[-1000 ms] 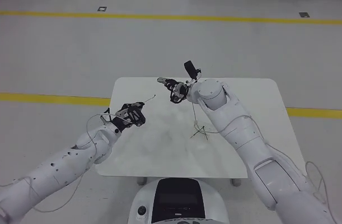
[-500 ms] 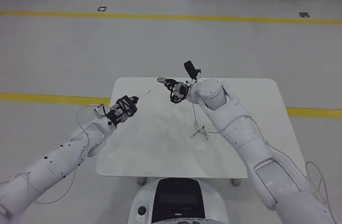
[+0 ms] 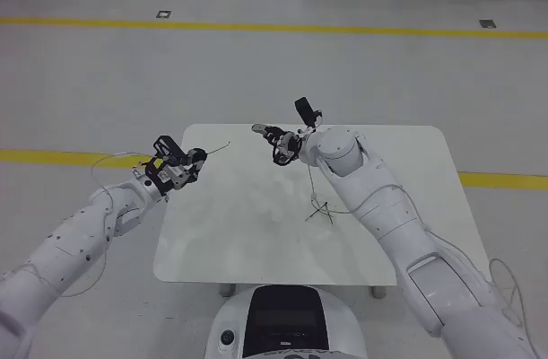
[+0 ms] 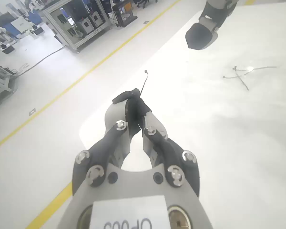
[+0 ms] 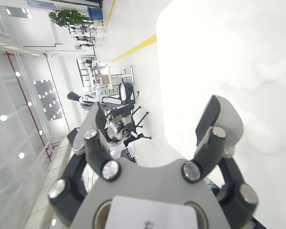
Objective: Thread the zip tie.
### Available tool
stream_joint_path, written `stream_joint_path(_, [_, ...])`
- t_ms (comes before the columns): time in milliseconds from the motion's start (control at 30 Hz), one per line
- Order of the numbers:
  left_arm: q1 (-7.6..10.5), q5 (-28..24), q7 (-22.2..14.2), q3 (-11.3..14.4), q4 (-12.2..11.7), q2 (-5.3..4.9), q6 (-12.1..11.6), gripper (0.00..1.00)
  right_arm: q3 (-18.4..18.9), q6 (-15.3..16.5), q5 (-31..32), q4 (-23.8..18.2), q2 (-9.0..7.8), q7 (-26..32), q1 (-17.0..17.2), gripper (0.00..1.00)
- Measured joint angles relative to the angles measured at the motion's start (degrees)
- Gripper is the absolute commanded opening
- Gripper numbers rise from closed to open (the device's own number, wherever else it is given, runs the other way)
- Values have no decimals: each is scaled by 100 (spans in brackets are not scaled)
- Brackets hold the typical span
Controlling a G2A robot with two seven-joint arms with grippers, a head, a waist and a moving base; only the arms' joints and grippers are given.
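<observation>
Black zip tie (image 4: 143, 82) pinched in left gripper (image 4: 137, 100) at table's (image 3: 256, 242) left edge.
Right gripper (image 5: 155, 103) wide, empty, at table's far edge; slight pinch could let tie swivel, spoiling threading.

The top view is mounted above the arms and faces down from a distance, covering the whole table (image 3: 256, 242) and the surrounding floor. The right wrist view sits close behind the right gripper (image 5: 155, 104), rolled sideways, facing past a table corner into the room. The left wrist view sits close behind the left gripper (image 4: 136, 98), facing across the table. Top and left wrist views share the held zip tie (image 4: 142, 83), the loose ties (image 4: 239, 75) and the right gripper.
</observation>
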State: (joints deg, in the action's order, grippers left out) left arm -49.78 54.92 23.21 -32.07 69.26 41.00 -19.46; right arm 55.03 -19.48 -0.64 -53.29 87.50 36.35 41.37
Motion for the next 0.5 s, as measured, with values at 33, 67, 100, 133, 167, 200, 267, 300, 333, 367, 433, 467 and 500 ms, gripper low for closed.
stream_joint_path(33, [28, -154, 77, 93, -40, -8, 2, 0, 0, 0, 0, 0, 0, 0, 0, 100])
stream_joint_path(67, [78, -345, 166, 231, -84, -24, 1, 0, 0, 0, 0, 0, 0, 0, 0, 100])
stream_joint_path(100, [120, -495, 221, 337, -120, -39, 0, 0, 0, 0, 0, 0, 0, 0, 0, 100])
stream_joint_path(133, [180, -715, 268, 484, -164, -60, -1, 0, 0, 0, 0, 0, 0, 0, 0, 100])
stream_joint_path(167, [232, -872, 299, 599, -186, -78, -1, 0, 0, 0, 0, 0, 0, 0, 0, 100])
stream_joint_path(200, [285, -1026, 322, 718, -208, -97, -2, 0, 0, 0, 0, 0, 0, 0, 0, 100])
stream_joint_path(267, [406, -1405, 351, 1018, -213, -139, -2, 0, 0, 0, 0, 0, 0, 0, 0, 100])
stream_joint_path(300, [457, -1521, 397, 1147, -212, -155, -2, 0, 0, 0, 0, 0, 0, 0, 0, 100])
stream_joint_path(333, [484, -1576, 430, 1234, -215, -163, -2, 0, 0, 0, 0, 0, 0, 0, 0, 100])
stream_joint_path(367, [493, -1585, 446, 1258, -217, -166, -2, 0, 0, 0, 0, 0, 0, 0, 0, 100])
stream_joint_path(433, [490, -1571, 446, 1242, -218, -165, -2, 0, 0, 0, 0, 0, 0, 0, 0, 100])
stream_joint_path(467, [488, -1567, 444, 1235, -218, -164, -2, 0, 0, 0, 0, 0, 0, 0, 0, 100])
stream_joint_path(500, [487, -1567, 443, 1234, -218, -164, -2, 0, 0, 0, 0, 0, 0, 0, 0, 100])
